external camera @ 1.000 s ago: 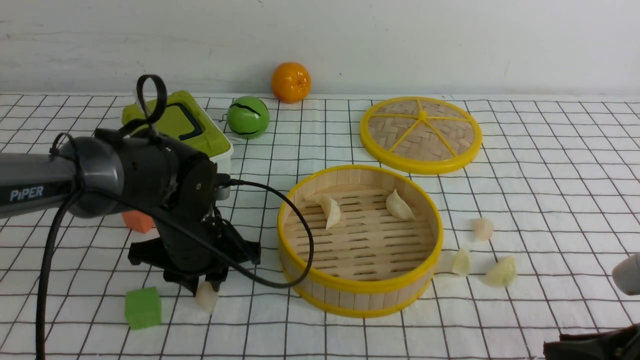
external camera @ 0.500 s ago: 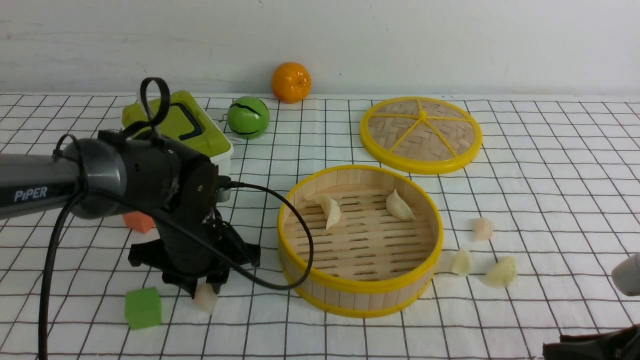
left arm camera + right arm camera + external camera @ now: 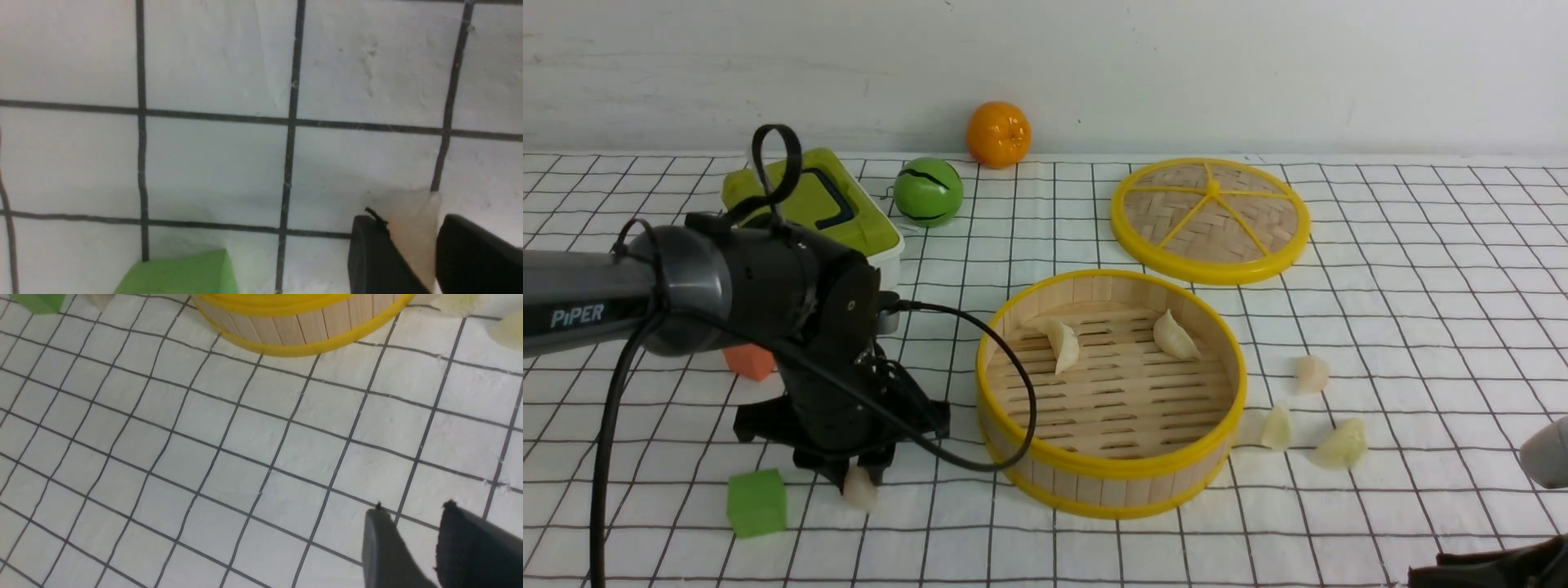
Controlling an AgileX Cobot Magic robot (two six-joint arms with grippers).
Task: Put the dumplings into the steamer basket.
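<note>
In the lower left of the front view, the left end effector (image 3: 859, 474) points down at the table (image 3: 1421, 269) and is closing on a pale dumpling (image 3: 859, 490). The left wrist view shows that dumpling (image 3: 412, 232) between the two black fingers (image 3: 376, 261), its tip at the checked cloth. A green cube (image 3: 756, 502) sits just to the left of it, and an orange cube (image 3: 749, 361) shows behind the arm. The steamer basket (image 3: 1111, 474) stands at the frame's centre with two dumplings (image 3: 1063, 343) lying apart on its slatted floor near the far wall. Three more dumplings (image 3: 1277, 427) lie on the table just right of the basket. The woven lid (image 3: 1210, 219) rests flat behind the basket, toward the upper right. The right end effector (image 3: 413, 506) sits at the lower right edge, fingers slightly parted and holding nothing.
</note>
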